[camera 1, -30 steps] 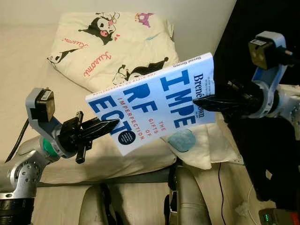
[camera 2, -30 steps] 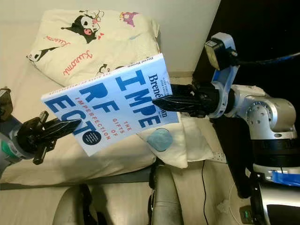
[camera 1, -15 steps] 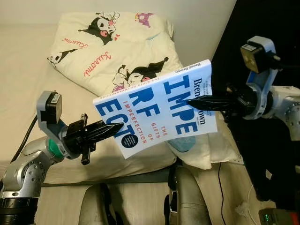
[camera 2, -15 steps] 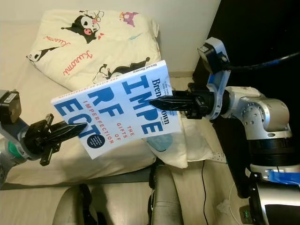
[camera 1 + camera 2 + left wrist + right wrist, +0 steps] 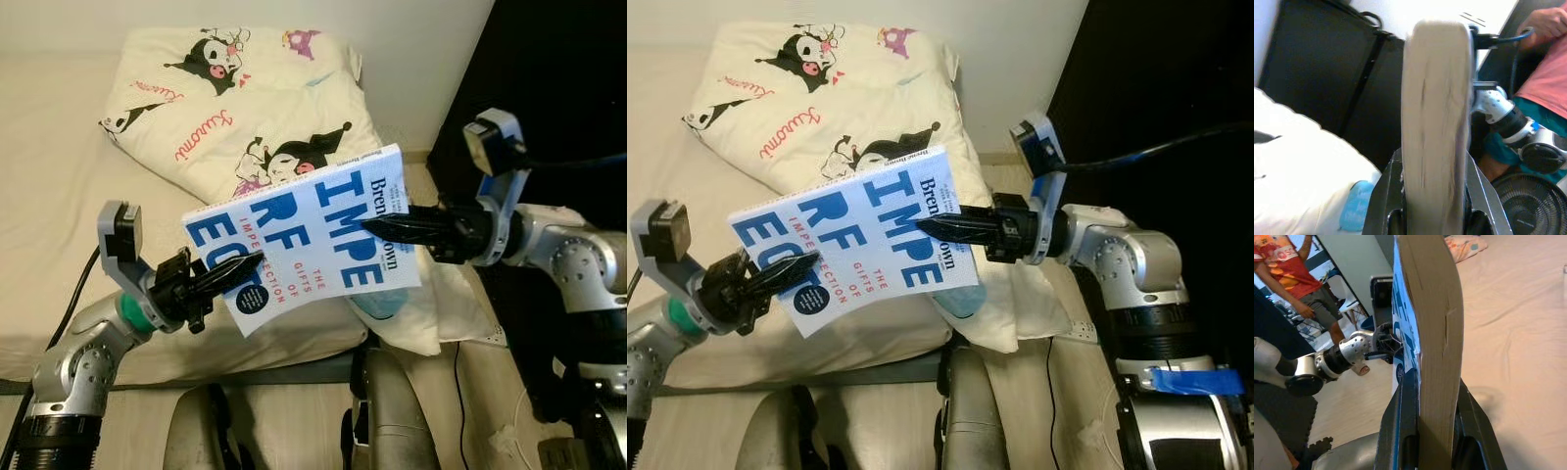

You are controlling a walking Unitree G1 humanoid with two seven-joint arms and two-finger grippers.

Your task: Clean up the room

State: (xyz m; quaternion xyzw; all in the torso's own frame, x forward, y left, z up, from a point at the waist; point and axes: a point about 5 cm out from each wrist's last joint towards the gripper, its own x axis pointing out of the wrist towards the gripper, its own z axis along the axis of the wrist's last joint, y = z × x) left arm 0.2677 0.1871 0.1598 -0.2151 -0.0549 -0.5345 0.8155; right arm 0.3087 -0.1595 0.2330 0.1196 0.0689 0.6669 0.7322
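While both grippers, left (image 5: pixel 240 266) and right (image 5: pixel 384 226), keep their fingers clamped on opposite edges, the book (image 5: pixel 304 235) has shifted toward 9 o'clock above the bed (image 5: pixel 49 186); transfer appears ongoing.

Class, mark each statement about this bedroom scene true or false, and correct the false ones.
1. Both grippers hold the book. True: the left gripper and the right gripper each clamp one edge.
2. The book lies flat on the bed. False: it is held in the air above the bed.
3. The pillow has cartoon prints. True.
4. The book's cover is red. False: it is white with blue letters.
5. A light blue object lies beneath the book. True.
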